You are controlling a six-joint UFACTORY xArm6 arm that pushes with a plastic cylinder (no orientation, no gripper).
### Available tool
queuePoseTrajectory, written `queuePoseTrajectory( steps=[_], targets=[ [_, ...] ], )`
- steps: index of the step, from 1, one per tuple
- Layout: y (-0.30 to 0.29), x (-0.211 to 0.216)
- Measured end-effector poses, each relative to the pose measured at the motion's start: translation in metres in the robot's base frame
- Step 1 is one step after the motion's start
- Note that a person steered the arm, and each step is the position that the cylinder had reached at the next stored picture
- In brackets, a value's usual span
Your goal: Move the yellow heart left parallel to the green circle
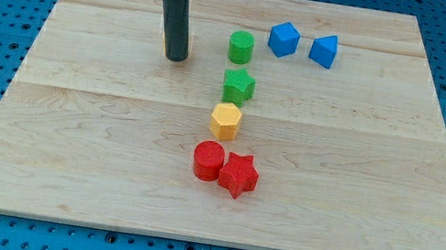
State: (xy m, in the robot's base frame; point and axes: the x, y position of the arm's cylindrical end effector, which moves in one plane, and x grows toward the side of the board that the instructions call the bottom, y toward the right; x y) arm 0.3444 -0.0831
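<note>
Yellow heart (164,43) mostly hidden behind my tip (176,58), a gripperless tool.

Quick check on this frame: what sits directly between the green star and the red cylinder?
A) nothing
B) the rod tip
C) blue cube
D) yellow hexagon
D: the yellow hexagon lies just below the green star and just above the red cylinder, in one rough column. My tip is off toward the view's upper left, level with the green cylinder.
</note>
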Motion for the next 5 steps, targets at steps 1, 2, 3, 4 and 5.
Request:
queuePoseTrajectory(
  steps=[1,2,3,4,5],
  targets=[
    [-0.002,-0.007],
    [-0.002,-0.007],
    [-0.014,0.002],
    [-0.041,0.004],
    [-0.042,-0.001]
  ],
)
